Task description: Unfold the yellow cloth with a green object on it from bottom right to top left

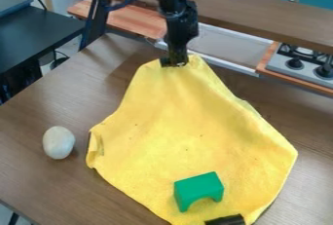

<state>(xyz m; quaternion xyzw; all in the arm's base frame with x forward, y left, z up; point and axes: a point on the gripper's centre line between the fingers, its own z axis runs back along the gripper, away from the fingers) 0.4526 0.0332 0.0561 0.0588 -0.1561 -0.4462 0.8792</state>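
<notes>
Black claw (174, 62), touching yellow cloth (175, 121), at top corner

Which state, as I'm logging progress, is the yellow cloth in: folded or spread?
Mostly spread: the yellow cloth lies broad across the table, its left edge slightly folded.

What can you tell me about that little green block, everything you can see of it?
The green block is a small, solid-coloured piece with straight edges and a smooth, matt look, perhaps painted wood. Its top is flat, and a rounded arch is cut into its underside, so it stands like a tiny bridge, its arch facing the near edge of the picture. It rests on the lower part of the yellow cloth, with a dark object close by, nearer the camera. The jaws are well away from it, at the cloth's far end.
</notes>
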